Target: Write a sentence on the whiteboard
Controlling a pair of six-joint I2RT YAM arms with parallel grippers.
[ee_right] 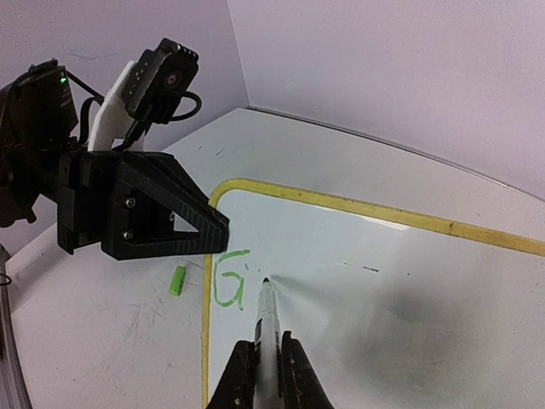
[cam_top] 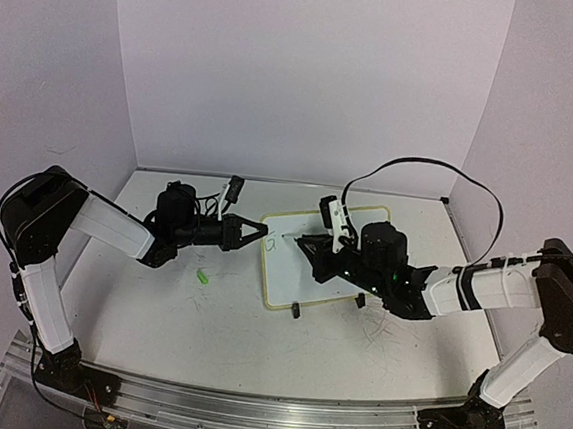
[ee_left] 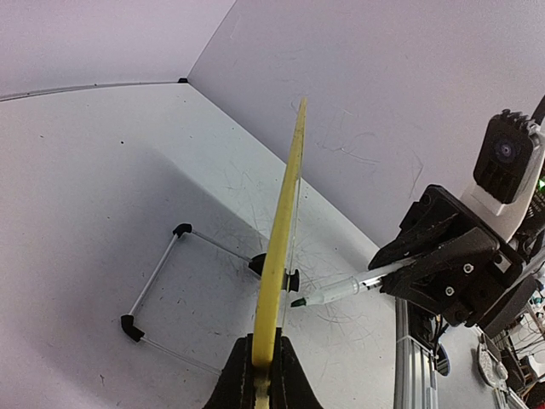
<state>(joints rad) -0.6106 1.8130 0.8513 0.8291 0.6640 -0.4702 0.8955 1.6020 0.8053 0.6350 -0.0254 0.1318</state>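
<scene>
A white table (cam_top: 157, 314), matte and covered in fine grey scratches, fills the overhead view. At about 2 o'clock from its centre lies a small rectangular whiteboard (cam_top: 286, 275) with rounded corners, a glossy face and a pale yellow rim. Its 3 o'clock portion is hidden under the right arm.

The black left gripper (cam_top: 255, 228) reaches in from 9 o'clock. Its angular jaws are pinched shut on the board's rim. From its wrist camera the board appears edge-on as a thin yellow strip, so its face cannot be seen.

The right gripper (ee_right: 264, 375) comes from 4 o'clock, clamped tight around a slim pale marker (ee_right: 267, 319). The marker's rear end is buried between the fingers.

Two black clip feet (cam_top: 297, 312) sit at the board's 6 o'clock edge.

A small green cap (ee_right: 177, 280) lies on the table at the board's 9 o'clock.

A green letter G (ee_right: 231, 279), handwritten, sits near the board's 10 o'clock corner, just beside the marker tip. It is barely legible from overhead.
</scene>
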